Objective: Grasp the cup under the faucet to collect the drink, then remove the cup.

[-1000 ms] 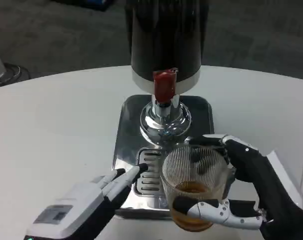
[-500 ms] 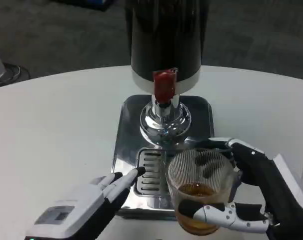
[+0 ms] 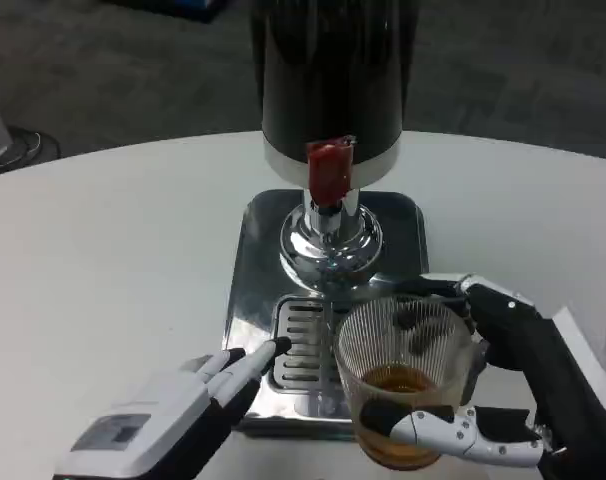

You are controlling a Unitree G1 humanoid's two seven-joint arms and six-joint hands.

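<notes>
Gripping the ribbed glass cup of amber drink, the right robot hand wraps it at the drip tray's near edge, near side of the red-tapped dispenser. The left robot hand hovers empty, fingers extended, above the tabletop.

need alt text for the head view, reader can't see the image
The robot's right hand holds a ribbed clear cup with amber drink in its bottom, at the near edge of a shiny metal drip tray. Behind it a black drink dispenser with a red tap lever stands on the white table, and the left hand hovers by the tray's slotted grate.
</notes>
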